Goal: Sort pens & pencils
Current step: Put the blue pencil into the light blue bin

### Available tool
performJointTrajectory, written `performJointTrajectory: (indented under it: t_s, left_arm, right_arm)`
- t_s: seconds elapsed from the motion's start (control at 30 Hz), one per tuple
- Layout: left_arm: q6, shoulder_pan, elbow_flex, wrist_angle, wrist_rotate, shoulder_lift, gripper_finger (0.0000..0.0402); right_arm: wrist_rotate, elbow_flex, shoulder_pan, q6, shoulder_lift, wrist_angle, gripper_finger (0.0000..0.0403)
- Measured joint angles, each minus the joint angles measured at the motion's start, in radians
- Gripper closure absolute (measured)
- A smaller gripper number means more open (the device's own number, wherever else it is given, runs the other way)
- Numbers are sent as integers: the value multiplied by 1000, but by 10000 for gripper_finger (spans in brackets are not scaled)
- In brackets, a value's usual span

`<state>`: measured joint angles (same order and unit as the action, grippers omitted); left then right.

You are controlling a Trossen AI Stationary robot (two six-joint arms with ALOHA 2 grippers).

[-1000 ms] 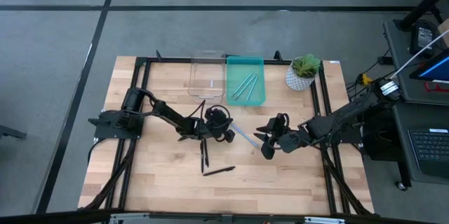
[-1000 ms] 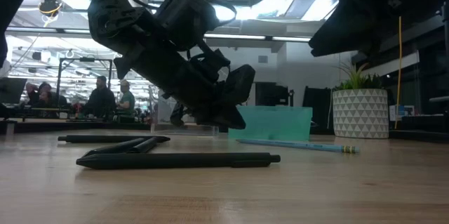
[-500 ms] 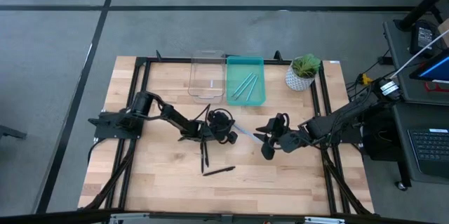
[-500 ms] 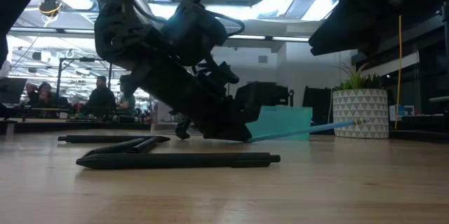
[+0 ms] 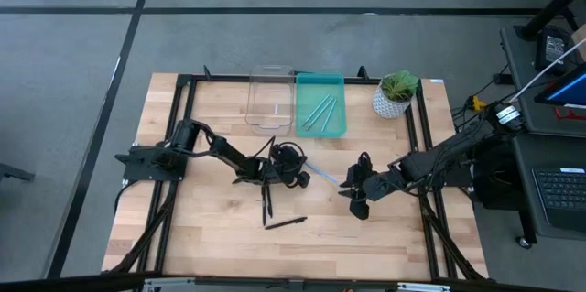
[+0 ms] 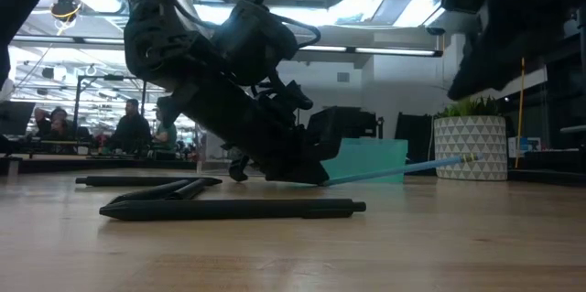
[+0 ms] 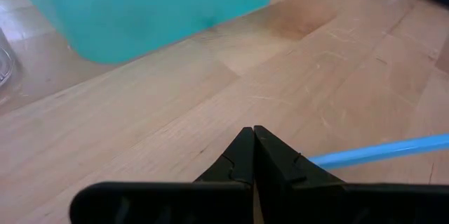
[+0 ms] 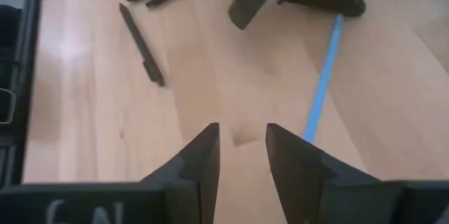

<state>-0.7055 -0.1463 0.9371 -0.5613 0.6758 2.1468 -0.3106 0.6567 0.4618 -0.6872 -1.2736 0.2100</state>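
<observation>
black pens [image 6: 229, 208] lie on bench [image 6: 385, 255] nearest the low camera | left end effector [image 5: 302, 176] clamped on blue pencil [image 6: 394, 172], tip raised | right end effector [image 5: 355, 202] narrowly parted, holding nothing | teal tray [image 5: 320, 105] holds three blue pencils, far edge

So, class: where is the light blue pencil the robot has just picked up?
The light blue pencil sits mid-table in the high view, one end pinched in the left end effector, its free end slanting up toward the right end effector, below the teal tray.
</observation>
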Motion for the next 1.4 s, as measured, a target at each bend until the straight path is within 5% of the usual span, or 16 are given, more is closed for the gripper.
performJointTrajectory:
  t_s: [0.17, 0.47, 0.63, 1.13, 1.4]
  left_arm:
    - [0, 0, 0, 1, -1, 1, 399]
    - [0, 0, -2, -2, -2, 2, 399]
    - [1, -1, -2, -7, -3, 2, 400]
    - [2, -1, -2, -8, -6, 2, 400]
    - [2, -1, -2, -8, -8, 2, 400]
  right_arm:
    - [-1, 0, -1, -16, -4, 68, 276]
    - [-1, 0, -57, 11, -114, 62, 182]
    - [1, 0, -89, 12, -163, 44, 171]
    - [-5, 0, -98, 39, -254, -30, 232]
    - [51, 0, -112, 37, -273, -25, 333]
